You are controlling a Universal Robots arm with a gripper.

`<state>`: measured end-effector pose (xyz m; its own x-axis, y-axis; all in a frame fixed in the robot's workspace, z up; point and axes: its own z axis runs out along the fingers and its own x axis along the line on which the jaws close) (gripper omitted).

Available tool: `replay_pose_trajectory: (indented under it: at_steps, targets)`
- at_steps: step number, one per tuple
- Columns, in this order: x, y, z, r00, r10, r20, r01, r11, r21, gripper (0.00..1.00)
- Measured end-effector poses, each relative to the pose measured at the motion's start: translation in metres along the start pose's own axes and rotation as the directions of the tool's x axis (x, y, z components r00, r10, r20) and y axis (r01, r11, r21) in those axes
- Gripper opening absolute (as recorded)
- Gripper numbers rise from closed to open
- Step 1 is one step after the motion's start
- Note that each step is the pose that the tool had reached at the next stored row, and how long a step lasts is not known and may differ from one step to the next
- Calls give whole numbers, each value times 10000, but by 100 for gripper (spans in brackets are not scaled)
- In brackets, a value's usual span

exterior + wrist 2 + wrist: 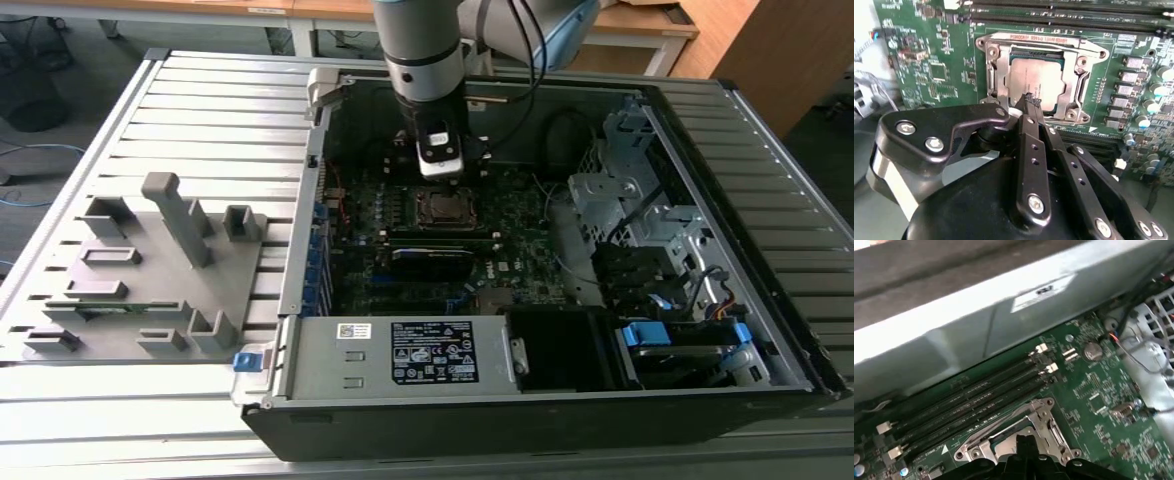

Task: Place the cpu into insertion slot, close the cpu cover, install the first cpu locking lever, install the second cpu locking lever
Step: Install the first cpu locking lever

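The gripper [1030, 100], closed, hovers over the cpu [1035, 82], seated under the cpu cover [1074, 75].

Dull silver-grey cpu [1035, 85], silver cpu cover [997, 75], green motherboard [929, 60], black fingers [1030, 102].

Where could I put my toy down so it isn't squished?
Free: the ribbed metal table in front of the grey holder tray. Crowded: inside the open black computer case, where the black gripper hangs over the silver-grey square cpu.
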<state>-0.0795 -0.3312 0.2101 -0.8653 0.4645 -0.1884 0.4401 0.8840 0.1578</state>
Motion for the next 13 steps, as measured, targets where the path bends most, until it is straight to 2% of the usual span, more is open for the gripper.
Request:
replay_pose_trajectory:
  at_steps: [3,7,12,13]
  targets:
    - [1,-1,9,9990,-434,-69,433,9990,-86,10]
    - [4,-3,20,9943,-1056,-161,1052,9942,-215,10]
    - [4,-3,20,9934,-1130,-169,1126,9934,-215,10]
    - [3,-3,21,9934,-1130,-217,1126,9934,-199,10]
